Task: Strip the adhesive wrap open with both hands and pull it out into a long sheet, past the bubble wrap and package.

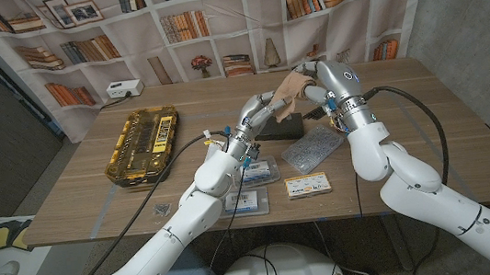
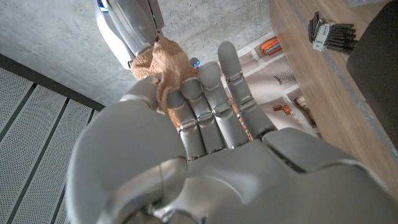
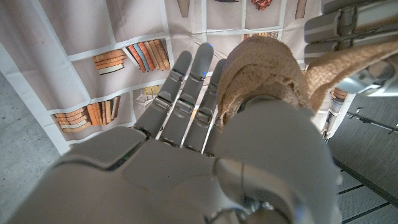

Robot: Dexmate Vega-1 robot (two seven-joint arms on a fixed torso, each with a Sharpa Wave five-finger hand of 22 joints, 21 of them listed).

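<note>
Both hands are holding the tan adhesive wrap [image 1: 292,89] in the air above the black package [image 1: 278,130]: right hand [image 1: 320,77] gripping the roll, left hand [image 1: 265,107] pinching its loose end, fingers clamped. Bubble wrap [image 1: 313,149] is lying on the surface [image 1: 429,126] just right of the package. A yellow toolbox [image 1: 142,144] is sitting well left of the package.

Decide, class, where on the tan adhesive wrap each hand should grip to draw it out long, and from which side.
Right hand holds the adhesive wrap roll around its rounded body; left hand pinches the loose tail from its own side. The strip already runs between them, so pulling apart probably lengthens it.
</note>
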